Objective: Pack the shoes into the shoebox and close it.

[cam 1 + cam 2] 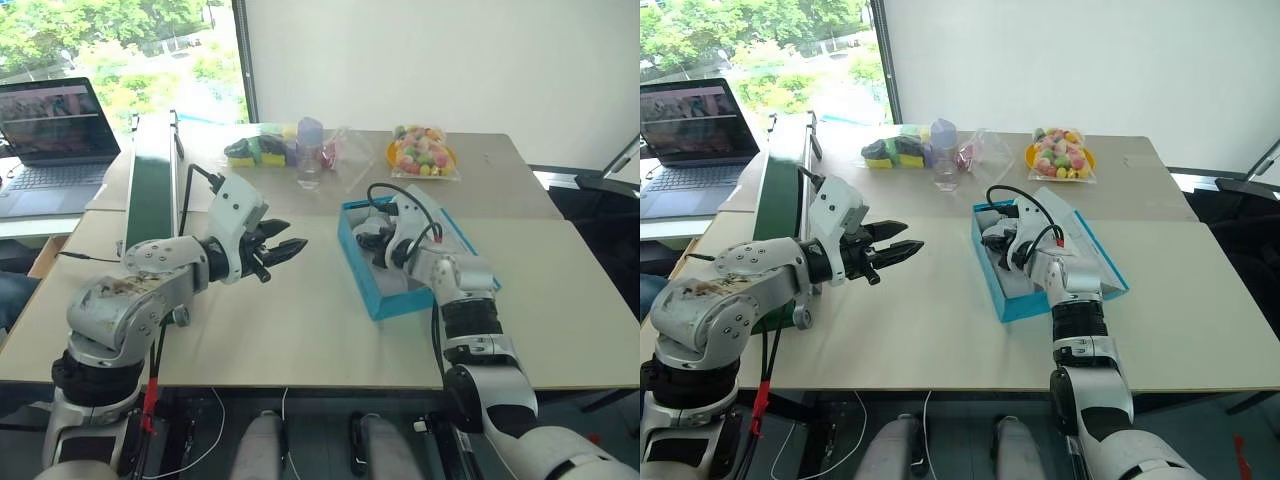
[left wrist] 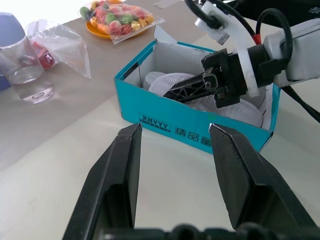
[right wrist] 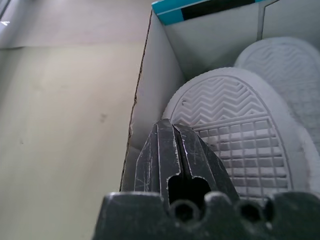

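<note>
Closed black fingers of the right hand (image 3: 176, 137) press together inside the turquoise-blue cardboard shoebox (image 1: 372, 290), tips against the pale, tread-patterned soles of the grey shoes (image 3: 235, 125) lying sole-up within. Left hand (image 1: 283, 246) hovers over the beige tabletop (image 1: 300, 320) beside the box, fingers parted, holding nothing.

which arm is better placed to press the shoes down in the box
Right, probably. Its shut tool is already inside the shoebox, tips on a shoe's sole. The left tool hangs open over the table, apart from the box.
</note>
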`<state>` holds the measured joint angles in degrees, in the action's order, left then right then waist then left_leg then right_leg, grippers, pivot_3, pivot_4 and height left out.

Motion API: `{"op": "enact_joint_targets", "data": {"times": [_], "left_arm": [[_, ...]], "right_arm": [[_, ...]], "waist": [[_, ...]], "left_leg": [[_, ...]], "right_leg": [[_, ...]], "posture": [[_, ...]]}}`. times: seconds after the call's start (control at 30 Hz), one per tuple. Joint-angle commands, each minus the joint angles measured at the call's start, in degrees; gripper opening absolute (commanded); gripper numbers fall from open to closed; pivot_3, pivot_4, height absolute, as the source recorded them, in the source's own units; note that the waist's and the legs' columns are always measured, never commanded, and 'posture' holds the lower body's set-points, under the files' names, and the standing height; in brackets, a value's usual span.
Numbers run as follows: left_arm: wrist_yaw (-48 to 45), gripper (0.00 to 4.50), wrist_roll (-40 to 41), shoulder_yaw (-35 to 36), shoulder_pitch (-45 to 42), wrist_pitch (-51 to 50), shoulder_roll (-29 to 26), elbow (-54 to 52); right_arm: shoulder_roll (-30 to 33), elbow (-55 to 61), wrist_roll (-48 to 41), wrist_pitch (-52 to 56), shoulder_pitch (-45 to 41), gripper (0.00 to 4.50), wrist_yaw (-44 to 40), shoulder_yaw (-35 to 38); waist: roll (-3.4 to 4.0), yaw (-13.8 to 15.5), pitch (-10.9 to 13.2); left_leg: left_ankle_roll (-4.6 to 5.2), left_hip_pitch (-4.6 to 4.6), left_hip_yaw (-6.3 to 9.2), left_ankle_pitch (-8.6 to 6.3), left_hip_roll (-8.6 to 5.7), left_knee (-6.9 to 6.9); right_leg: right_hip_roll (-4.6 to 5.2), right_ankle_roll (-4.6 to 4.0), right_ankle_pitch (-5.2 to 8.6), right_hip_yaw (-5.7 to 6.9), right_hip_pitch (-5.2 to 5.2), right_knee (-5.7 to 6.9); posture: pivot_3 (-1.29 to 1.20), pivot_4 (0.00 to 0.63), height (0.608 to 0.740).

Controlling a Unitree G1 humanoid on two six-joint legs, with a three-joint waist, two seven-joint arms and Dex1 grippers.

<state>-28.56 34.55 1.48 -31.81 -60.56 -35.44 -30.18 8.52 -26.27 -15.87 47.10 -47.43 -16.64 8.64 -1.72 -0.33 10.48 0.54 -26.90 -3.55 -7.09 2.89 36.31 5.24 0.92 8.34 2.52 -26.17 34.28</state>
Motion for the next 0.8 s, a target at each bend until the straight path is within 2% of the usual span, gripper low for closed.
{"op": "enact_joint_targets", "data": {"times": [0.03, 0.23, 0.4, 0.57, 0.67, 0.8], "left_arm": [[0.67, 2.28, 0.89, 1.37, -0.79, -0.42, -0.01, -2.23], [0.64, 2.28, 0.47, 0.28, -1.29, 0.61, 0.59, -1.23], [-0.65, 2.28, -0.04, -1.11, -2.17, 2.17, 1.21, 0.05], [-4.43, 2.28, -0.25, -3.28, -4.67, 4.45, 1.06, 2.93], [-6.15, 2.28, -0.86, -4.73, -5.94, 5.96, 1.34, 4.94], [-9.19, 2.28, -0.69, -6.49, -7.43, 7.41, 1.98, 7.00]], "right_arm": [[2.63, -1.59, 3.49, -1.43, -0.11, 0.01, 1.61, -2.15], [4.47, 3.77, 2.52, 1.22, -0.99, 0.01, 0.66, -3.02], [7.33, 15.04, -1.38, 9.30, -3.11, 0.01, -1.57, -1.93], [11.13, 30.02, -9.83, 23.47, -6.04, 0.01, -3.76, 3.27], [17.69, 35.37, -9.85, 26.42, -2.62, 0.01, -5.30, 2.23], [26.77, 41.41, -9.65, 30.09, 6.75, 0.01, -5.78, 5.57]], "waist": [[0.01, 0.07, 0.00], [0.01, 0.23, 0.00], [0.08, 0.31, 0.04], [0.13, 0.14, 0.07], [0.12, 0.41, 0.07], [0.11, 1.60, 0.07]], "left_leg": [[0.00, -0.01, 0.00, 0.00, 0.00, -0.01], [0.00, -0.05, -0.01, 0.00, -0.01, -0.02], [0.01, -0.24, -0.01, 0.01, -0.02, -0.04], [0.02, -0.27, -0.01, 0.01, -0.01, -0.08], [0.02, -0.23, 0.00, 0.01, 0.00, -0.11], [0.01, -0.26, -0.04, 0.00, -0.06, -0.07]], "right_leg": [[0.00, 0.00, 0.00, 0.00, 0.00, -0.05], [0.00, 0.00, 0.00, 0.00, -0.02, -0.11], [-0.02, 0.00, 0.00, -0.01, -0.17, -0.12], [-0.04, -0.01, 0.01, -0.01, -0.22, -0.16], [-0.06, -0.01, 0.02, 0.01, -0.17, -0.18], [0.09, 0.02, 0.05, 0.06, -0.11, -0.28]], "posture": [[0.00, 0.150, 0.739], [0.00, 0.150, 0.739], [0.00, 0.150, 0.739], [0.00, 0.150, 0.739], [0.00, 0.150, 0.739], [0.00, 0.150, 0.739]]}}
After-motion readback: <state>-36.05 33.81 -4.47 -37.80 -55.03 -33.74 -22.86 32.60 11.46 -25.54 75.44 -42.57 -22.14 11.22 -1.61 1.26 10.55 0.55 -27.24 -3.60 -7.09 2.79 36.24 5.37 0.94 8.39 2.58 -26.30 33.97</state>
